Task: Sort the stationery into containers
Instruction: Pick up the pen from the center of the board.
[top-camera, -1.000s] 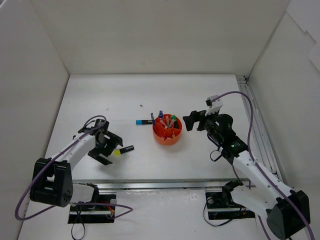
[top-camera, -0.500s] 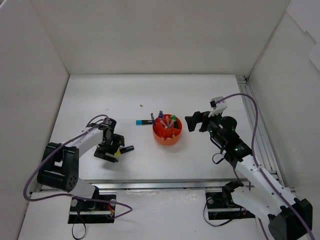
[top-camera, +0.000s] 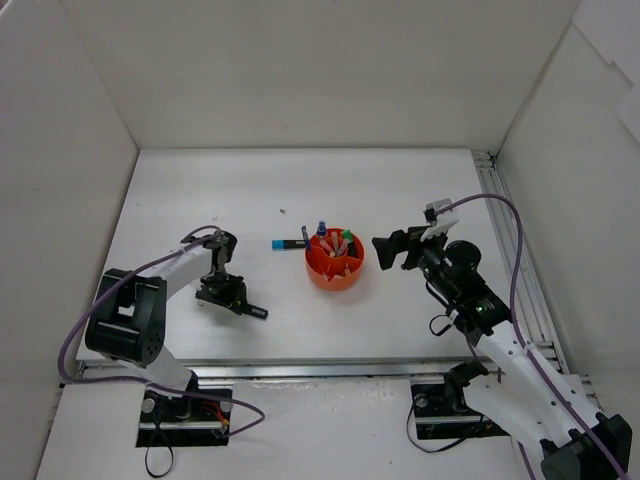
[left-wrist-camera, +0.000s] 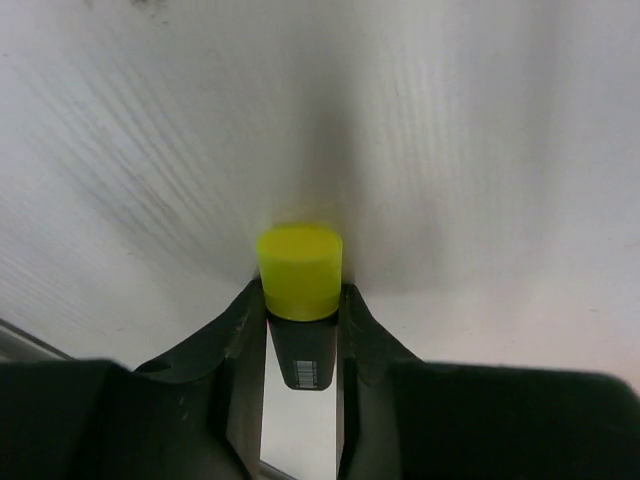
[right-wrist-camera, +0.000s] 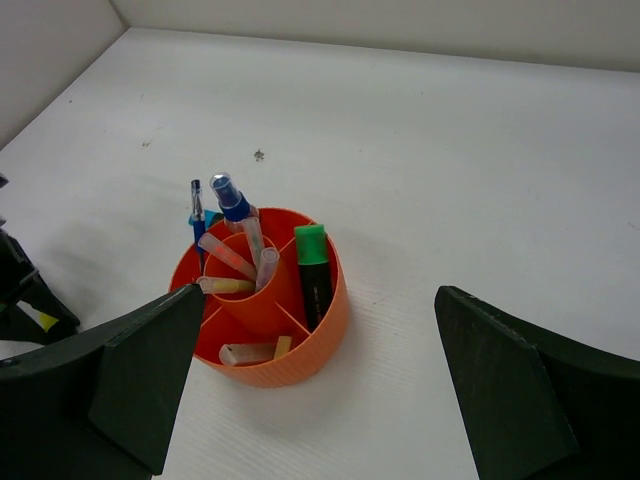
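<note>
The left gripper (left-wrist-camera: 300, 305) is pinching the yellow-capped highlighter (left-wrist-camera: 299, 270) by its cap, low against the table (left-wrist-camera: 480, 150), likely for lifting. The right gripper (top-camera: 382, 250) is hovering spread wide, with the orange tub (right-wrist-camera: 300, 355) just ahead of it.

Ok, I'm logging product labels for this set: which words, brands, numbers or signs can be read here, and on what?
No text is legible.
Yellow-capped highlighter, between the jaws of the left end effector: barcode-like label on its black barrel, too small to read.
Orange tub: no marking that can be read on it or inside.
</note>
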